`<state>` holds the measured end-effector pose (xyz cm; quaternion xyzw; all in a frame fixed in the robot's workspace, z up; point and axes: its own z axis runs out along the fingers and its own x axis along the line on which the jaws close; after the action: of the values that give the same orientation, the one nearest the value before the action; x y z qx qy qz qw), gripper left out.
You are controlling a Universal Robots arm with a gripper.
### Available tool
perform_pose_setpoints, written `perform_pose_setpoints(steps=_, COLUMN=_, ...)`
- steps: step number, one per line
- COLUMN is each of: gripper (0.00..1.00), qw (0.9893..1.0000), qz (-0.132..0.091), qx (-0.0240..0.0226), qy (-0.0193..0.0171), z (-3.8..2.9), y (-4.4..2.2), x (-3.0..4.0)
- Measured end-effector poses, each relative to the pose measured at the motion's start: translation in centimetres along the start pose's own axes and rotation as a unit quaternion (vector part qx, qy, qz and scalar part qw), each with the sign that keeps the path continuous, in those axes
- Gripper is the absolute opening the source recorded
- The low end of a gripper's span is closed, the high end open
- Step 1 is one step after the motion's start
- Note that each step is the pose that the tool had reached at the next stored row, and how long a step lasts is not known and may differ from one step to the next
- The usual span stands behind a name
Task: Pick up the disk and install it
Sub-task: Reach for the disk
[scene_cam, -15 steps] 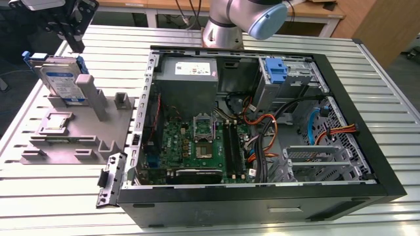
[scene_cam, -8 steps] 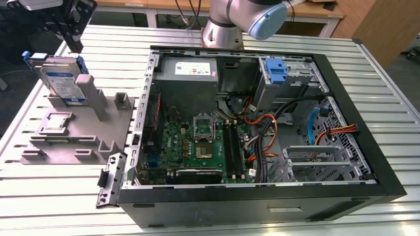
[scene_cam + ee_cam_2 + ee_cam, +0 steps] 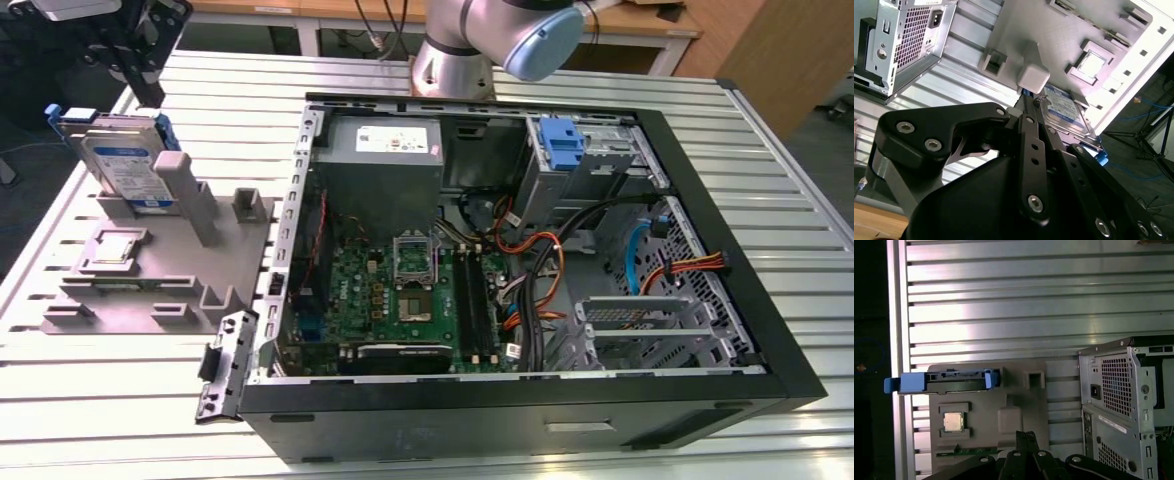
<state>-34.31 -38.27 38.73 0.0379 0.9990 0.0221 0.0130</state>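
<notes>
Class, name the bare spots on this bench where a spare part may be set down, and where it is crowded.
Bare ribbed aluminium table lies between the grey fixture plate and the near edge, and at the exterior view's right of the black computer case. Crowded: the fixture, holding the blue-framed silver disk, and the case's cabled interior.

The disk (image 3: 124, 160) stands upright in a grey holder (image 3: 160, 270) on the slatted table (image 3: 120, 400), to the exterior view's left of the open computer case (image 3: 534, 405). The gripper (image 3: 147, 95) hangs just above the disk.
</notes>
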Motion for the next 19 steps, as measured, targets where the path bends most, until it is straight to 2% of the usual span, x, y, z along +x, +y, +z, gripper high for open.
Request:
perform_pose_setpoints(steps=12, gripper=0.10, qw=1.0000, qz=0.000, qx=0.0000, qy=0.0000, z=0.00, y=-0.05, x=0.72)
perform_pose_setpoints(steps=15, gripper=0.10, qw=1.0000, qz=0.000, qx=0.0000, qy=0.0000, z=0.02, y=-0.04, x=1.08)
perform_pose_setpoints(steps=19, gripper=0.10, qw=1.0000, qz=0.000, qx=0.0000, qy=0.0000, z=0.08, y=0.23, x=1.95)
